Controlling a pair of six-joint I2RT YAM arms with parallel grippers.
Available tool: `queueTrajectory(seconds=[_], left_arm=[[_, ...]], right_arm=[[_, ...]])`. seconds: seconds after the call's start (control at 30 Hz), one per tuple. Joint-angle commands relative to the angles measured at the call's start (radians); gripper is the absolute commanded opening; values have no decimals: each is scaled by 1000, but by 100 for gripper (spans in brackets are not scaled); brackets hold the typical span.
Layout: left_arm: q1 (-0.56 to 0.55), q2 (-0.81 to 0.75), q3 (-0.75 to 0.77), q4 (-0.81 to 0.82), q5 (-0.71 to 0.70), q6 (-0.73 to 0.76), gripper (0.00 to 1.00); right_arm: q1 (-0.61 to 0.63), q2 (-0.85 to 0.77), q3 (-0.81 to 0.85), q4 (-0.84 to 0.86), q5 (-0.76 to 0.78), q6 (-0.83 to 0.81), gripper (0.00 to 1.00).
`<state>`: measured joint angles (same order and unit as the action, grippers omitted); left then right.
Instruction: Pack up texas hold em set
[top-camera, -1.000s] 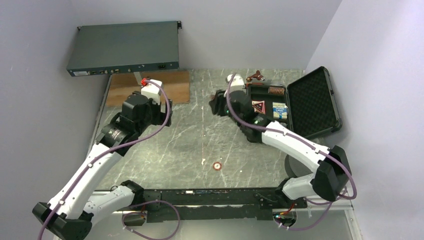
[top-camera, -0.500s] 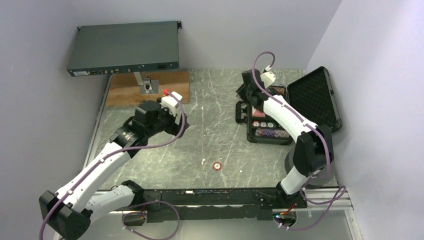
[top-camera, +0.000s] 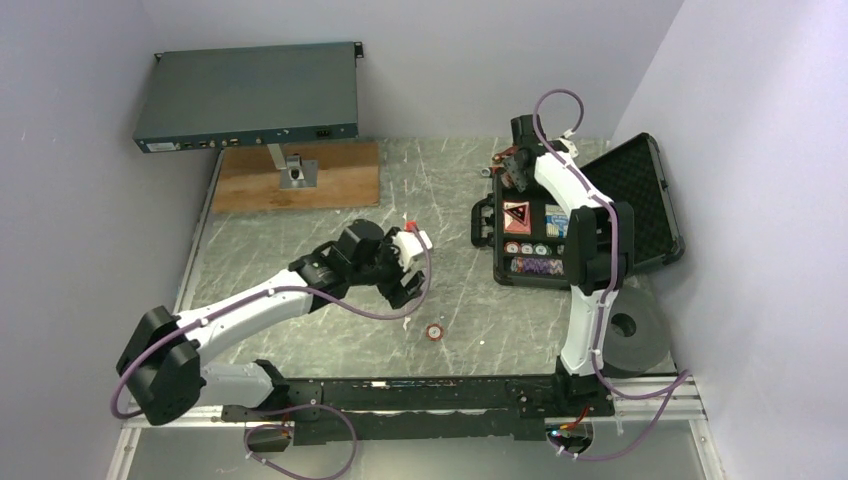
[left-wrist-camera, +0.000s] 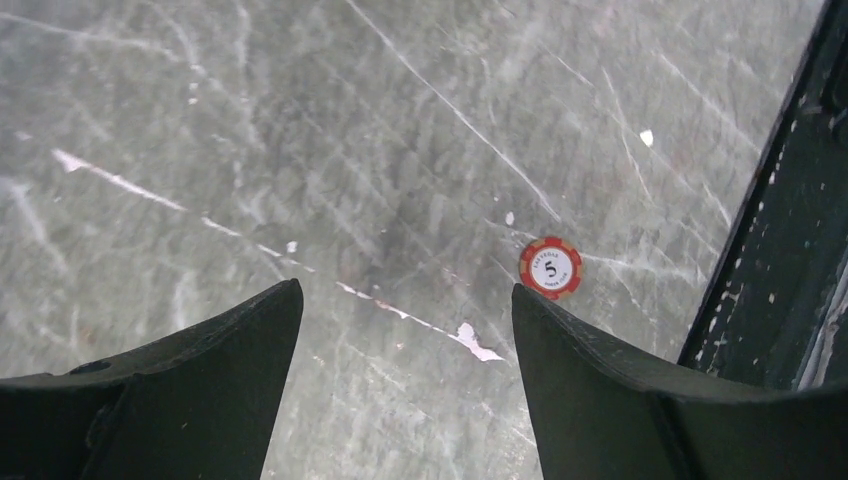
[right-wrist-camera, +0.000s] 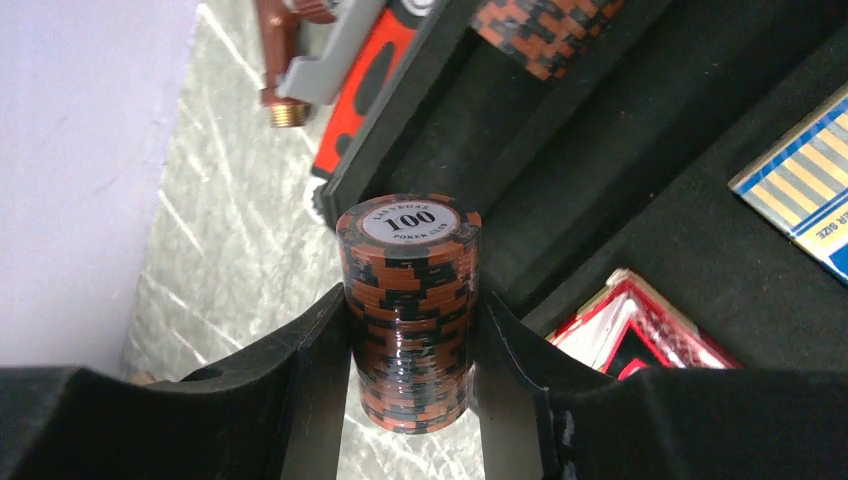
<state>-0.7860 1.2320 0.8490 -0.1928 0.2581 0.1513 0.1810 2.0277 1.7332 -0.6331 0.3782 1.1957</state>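
**Marble worktop (top-camera: 440, 190): briefcase (top-camera: 640, 200) open, right jaws loaded, left jaws free**

Grey-veined surface, lilac walls.

Black briefcase at far right, foam-lined lid laid out flat to the right. Long axis near-to-far in top view. Handle (top-camera: 480, 225) on left side, facing worktop centre.

Inside the base:
- red-black triangle piece (top-camera: 516, 215)
- blue card deck (top-camera: 557, 218) just beside it
- round chips (top-camera: 538, 266) slotted at near end
- brown-black chip row (right-wrist-camera: 540, 30) at far end

Right jaws clenched on stack of brown-black chips (right-wrist-camera: 408, 310) at the case's far-left corner, over the rim. Stack axis in line with the jaws, "100" face at the outer end. Red-handled wrench (right-wrist-camera: 345, 60) just outside the rim there.

Left jaws spread wide, gripping nothing, over bare worktop near the middle. Single red "5" chip (left-wrist-camera: 551, 268) flat on the surface ahead, close to the front rail, well apart from the case.

Grey-blue rack box (top-camera: 250, 95) at far left.
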Motion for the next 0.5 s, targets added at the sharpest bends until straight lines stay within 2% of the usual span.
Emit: queueTrajectory(seconds=[0.0, 0.17, 0.27, 0.47], left_arm=[[-50, 46, -23, 124, 71, 113, 82], [-126, 105, -34, 106, 69, 300, 83], [-138, 171, 1, 63, 110, 330, 82], [-170, 304, 68, 14, 145, 361, 80]], right_arm=[[-39, 5, 61, 12, -51, 72, 0], [-67, 43, 76, 27, -58, 132, 0], [-81, 78, 86, 49, -84, 163, 0], [-93, 173, 184, -18, -96, 231, 0]])
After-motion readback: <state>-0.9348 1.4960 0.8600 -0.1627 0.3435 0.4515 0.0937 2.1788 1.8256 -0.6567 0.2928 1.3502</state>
